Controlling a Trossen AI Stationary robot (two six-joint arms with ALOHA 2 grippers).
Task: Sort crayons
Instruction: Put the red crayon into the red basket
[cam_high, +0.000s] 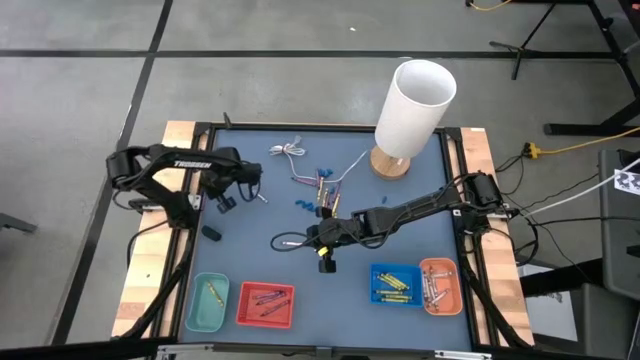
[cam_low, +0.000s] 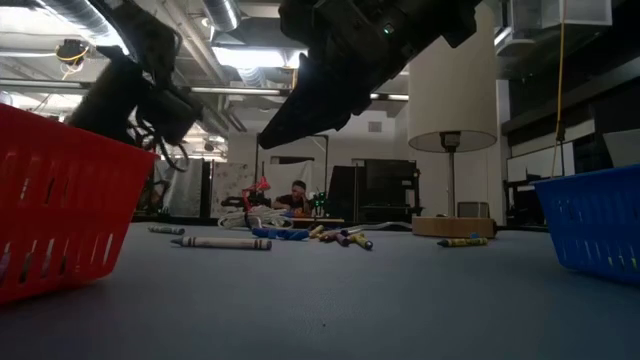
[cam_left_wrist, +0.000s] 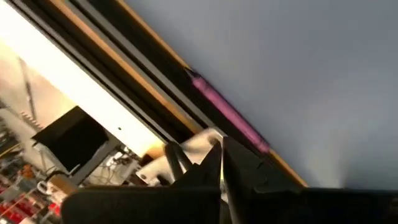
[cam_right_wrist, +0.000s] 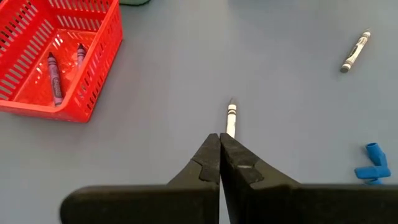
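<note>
My right gripper (cam_right_wrist: 219, 144) is shut and empty above the blue mat (cam_right_wrist: 286, 74), a white crayon lying just past the fingers. Off to one side is the red basket (cam_right_wrist: 93, 74) holding purple crayons (cam_right_wrist: 53, 79); another white crayon (cam_right_wrist: 355, 51) lies on the mat well apart. My left gripper (cam_left_wrist: 217, 162) waits at the mat's far-left edge, fingers together, near a purple crayon (cam_left_wrist: 230, 115).

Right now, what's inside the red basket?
The red basket holds three purple crayons lying on its floor, seen from above.
</note>
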